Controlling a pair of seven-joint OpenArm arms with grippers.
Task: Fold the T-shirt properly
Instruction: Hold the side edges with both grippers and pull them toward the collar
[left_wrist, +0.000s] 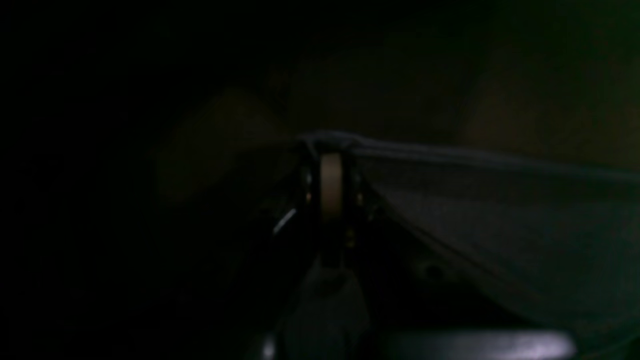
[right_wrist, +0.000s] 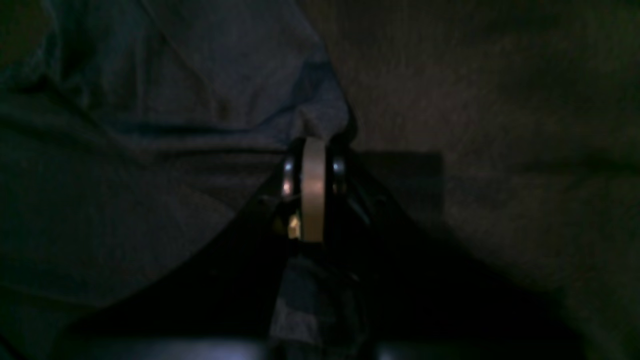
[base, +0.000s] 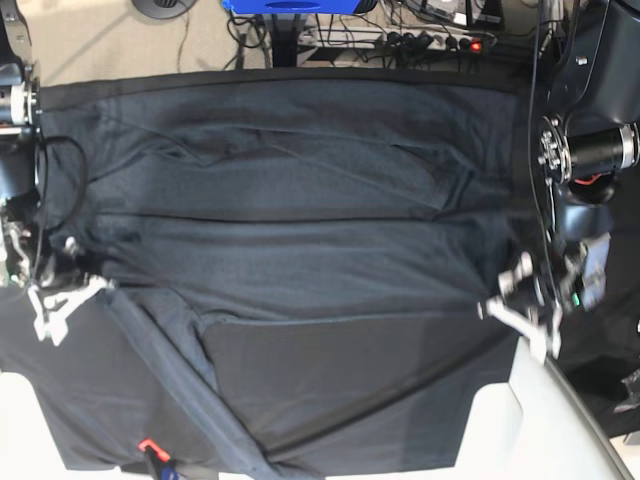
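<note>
The dark slate-grey T-shirt (base: 300, 230) lies spread wide across the black-covered table (base: 340, 375), with a long sleeve (base: 170, 370) running diagonally toward the front edge. My left gripper (base: 492, 308) is at the shirt's right edge, shut on the fabric. In the left wrist view, the left gripper (left_wrist: 330, 150) pinches a hem, and the T-shirt (left_wrist: 500, 210) stretches off to the right. My right gripper (base: 100, 287) is at the shirt's left edge. In the right wrist view, the right gripper (right_wrist: 314, 142) is shut on a bunched corner of the T-shirt (right_wrist: 150, 125).
Beyond the table's far edge are a power strip (base: 440, 42), cables and a blue object (base: 290, 6) on the floor. White surfaces (base: 540, 420) show at both front corners. A small red tag (base: 147, 445) sits near the front left.
</note>
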